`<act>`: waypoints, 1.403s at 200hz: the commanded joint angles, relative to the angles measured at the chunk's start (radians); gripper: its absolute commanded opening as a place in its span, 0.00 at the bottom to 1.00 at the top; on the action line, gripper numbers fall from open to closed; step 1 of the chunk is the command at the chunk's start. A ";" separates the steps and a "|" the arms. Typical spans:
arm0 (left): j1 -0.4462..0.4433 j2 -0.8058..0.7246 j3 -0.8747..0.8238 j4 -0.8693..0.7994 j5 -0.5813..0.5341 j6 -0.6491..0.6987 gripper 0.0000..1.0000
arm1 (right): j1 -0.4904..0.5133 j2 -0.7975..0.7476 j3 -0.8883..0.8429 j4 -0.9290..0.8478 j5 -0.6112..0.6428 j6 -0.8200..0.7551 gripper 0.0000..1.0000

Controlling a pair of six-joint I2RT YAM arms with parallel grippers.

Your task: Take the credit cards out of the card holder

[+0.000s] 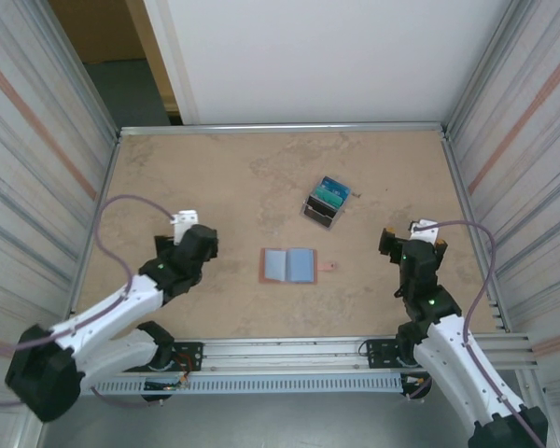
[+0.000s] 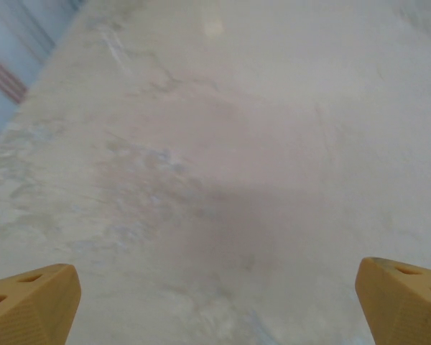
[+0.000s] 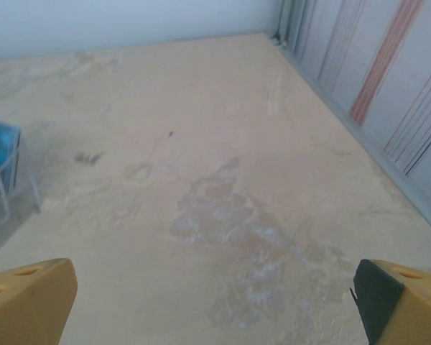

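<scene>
The salmon-pink card holder (image 1: 288, 266) lies open and flat on the table, in the middle near the front, its small tab (image 1: 329, 266) pointing right. Both of its halves show light blue; from this height I cannot tell the credit cards from the blue lining. My left gripper (image 1: 198, 241) hovers to the left of the holder, well apart from it. In the left wrist view it (image 2: 217, 298) is open over bare table. My right gripper (image 1: 403, 245) hangs to the right of the holder, also apart, and stands open (image 3: 215, 298) with nothing between its fingers.
A clear plastic box (image 1: 326, 202) with a blue-teal top stands behind the holder, a little to the right; its corner shows at the left of the right wrist view (image 3: 0, 172). Metal walls (image 1: 471, 177) fence the table on both sides, with a rail (image 1: 289, 353) along the front.
</scene>
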 commanded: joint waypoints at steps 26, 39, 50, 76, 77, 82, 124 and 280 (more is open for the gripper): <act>0.196 -0.272 -0.174 0.360 0.066 0.284 0.99 | -0.055 0.104 -0.006 0.181 -0.090 -0.071 0.99; 0.259 -0.300 -0.241 0.496 0.125 0.349 0.99 | -0.069 0.165 0.012 0.190 -0.088 -0.076 0.99; 0.320 -0.297 -0.304 0.622 0.194 0.378 0.99 | -0.077 0.215 0.022 0.215 -0.082 -0.082 0.99; 0.466 -0.204 -0.390 0.833 0.354 0.376 0.99 | -0.082 0.311 0.030 0.325 -0.073 -0.109 0.99; 0.471 -0.199 -0.390 0.837 0.358 0.375 0.99 | -0.083 0.314 0.030 0.328 -0.073 -0.111 0.99; 0.493 -0.170 -0.390 0.851 0.380 0.372 0.99 | -0.087 0.327 0.032 0.343 -0.074 -0.114 0.98; 0.528 0.109 -0.361 1.069 0.490 0.439 0.99 | -0.144 0.395 0.018 0.466 -0.139 -0.111 0.99; 0.611 0.576 -0.113 1.046 0.796 0.441 0.99 | -0.214 0.774 -0.036 0.949 -0.245 -0.114 0.99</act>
